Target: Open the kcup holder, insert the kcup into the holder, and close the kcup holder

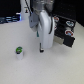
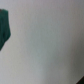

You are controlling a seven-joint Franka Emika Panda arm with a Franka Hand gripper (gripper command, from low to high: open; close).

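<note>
Clearly, the step in hand is fetching the pod. In the exterior view the white Franka arm reaches down to the middle of the pale worktop (image 1: 20, 70), its fingers (image 1: 41, 49) low, at or just above the surface and near nothing graspable. Whether they are spread or pressed together I cannot tell; they are a small dark blur here, and the wrist view shows only blurred pale surface with a dark green shape (image 2: 5, 27) at one edge.

The tiny white cup-shaped kcup with the green top (image 1: 19, 51) stands upright toward the worktop's near edge, at the exterior view's left, well apart from the fingers. The black boxy kcup holder with its round pod slots (image 1: 67, 31) sits at the far edge on the exterior view's right, partly hidden by the arm; red-and-white tops show on it. Its drawer already looks pulled out.

To do this well, I would come down on the pod vertically, centred over the green top, and pinch the sides gently; it looks light and easy to tip.
</note>
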